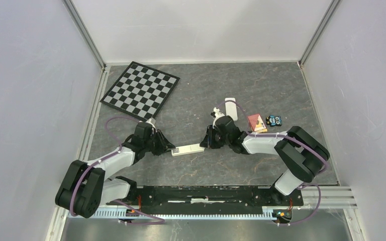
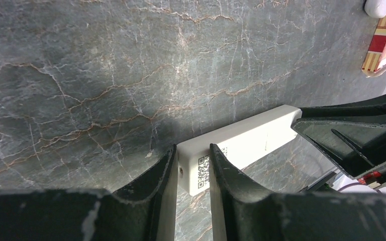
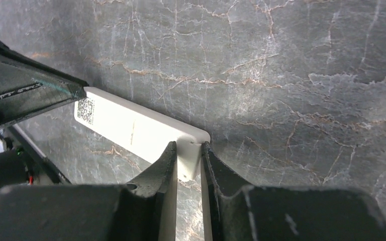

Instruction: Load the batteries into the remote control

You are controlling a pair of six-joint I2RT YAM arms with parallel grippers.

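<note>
Between our two end effectors: the remote control (image 1: 187, 149) spans the gap, one end in each grasp, white with a QR label near the left end.
Left end effector (image 2: 193, 153): narrow, clamped across the label end of the remote control.
Right end effector (image 3: 188, 146): narrow too, pinching the opposite end.
Height: we cannot tell whether the remote control touches the bench (image 1: 261, 85) or hangs just above it.
Batteries: we cannot pick them out in any view.
Beyond the right end effector: a white slab (image 1: 230, 108) lies near; to its outer side sit a red and cream box (image 1: 256, 122) and a small toy car (image 1: 274, 120).
Beyond the left end effector: a checkerboard (image 1: 140, 90) lies well apart.
Step in hand: we judge this to be steadying and orienting the remote control; no open compartment shows, so loading has not begun.
Next move: one end effector should hold firm while the other lets go to work the cover or fetch a battery. Both pulling at once could twist or drop it.
</note>
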